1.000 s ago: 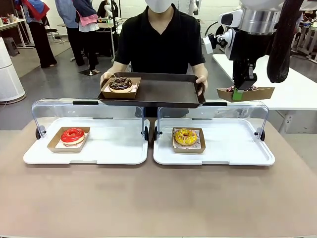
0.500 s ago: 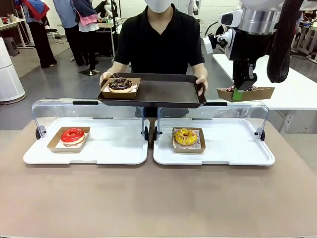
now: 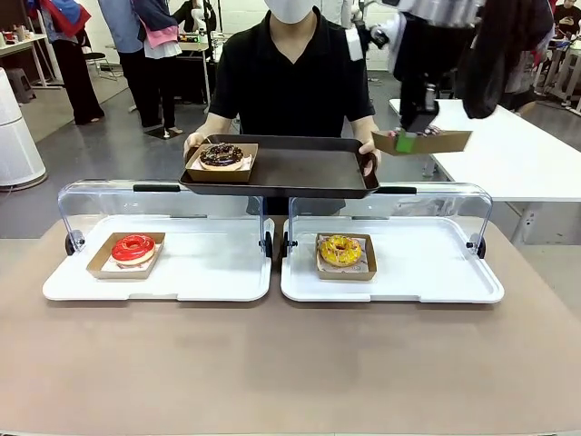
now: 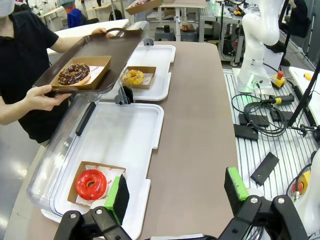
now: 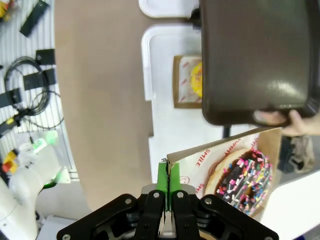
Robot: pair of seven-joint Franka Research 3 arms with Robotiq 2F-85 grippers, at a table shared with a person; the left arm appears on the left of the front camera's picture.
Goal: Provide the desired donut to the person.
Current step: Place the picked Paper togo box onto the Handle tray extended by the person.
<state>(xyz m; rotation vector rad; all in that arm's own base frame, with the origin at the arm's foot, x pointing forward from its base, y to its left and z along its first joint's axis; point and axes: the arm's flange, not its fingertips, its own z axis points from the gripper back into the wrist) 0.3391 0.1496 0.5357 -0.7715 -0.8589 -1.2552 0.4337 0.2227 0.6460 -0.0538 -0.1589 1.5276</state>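
Observation:
My right gripper (image 3: 410,138) is shut on the rim of a small cardboard tray (image 3: 434,142), held in the air just right of the person's dark brown tray (image 3: 300,171). The cardboard tray carries a chocolate donut with coloured sprinkles (image 5: 245,180), and the green pads (image 5: 162,181) pinch its edge. The person (image 3: 292,82) in a black T-shirt holds the brown tray by both ends; a chocolate donut (image 3: 221,154) in a paper tray sits at its left end. My left gripper (image 4: 176,192) is open above the table's near left.
Two white trays with raised clear lids lie on the brown table. The left one (image 3: 209,272) holds a red-glazed donut (image 3: 133,247), the right one (image 3: 427,272) a yellow donut (image 3: 340,250). A white table (image 3: 517,154) stands behind at right. People stand far back left.
My right arm has risen and moved left toward the person's tray, carrying the sprinkled donut with it. The person's tray and the left arm have stayed still.

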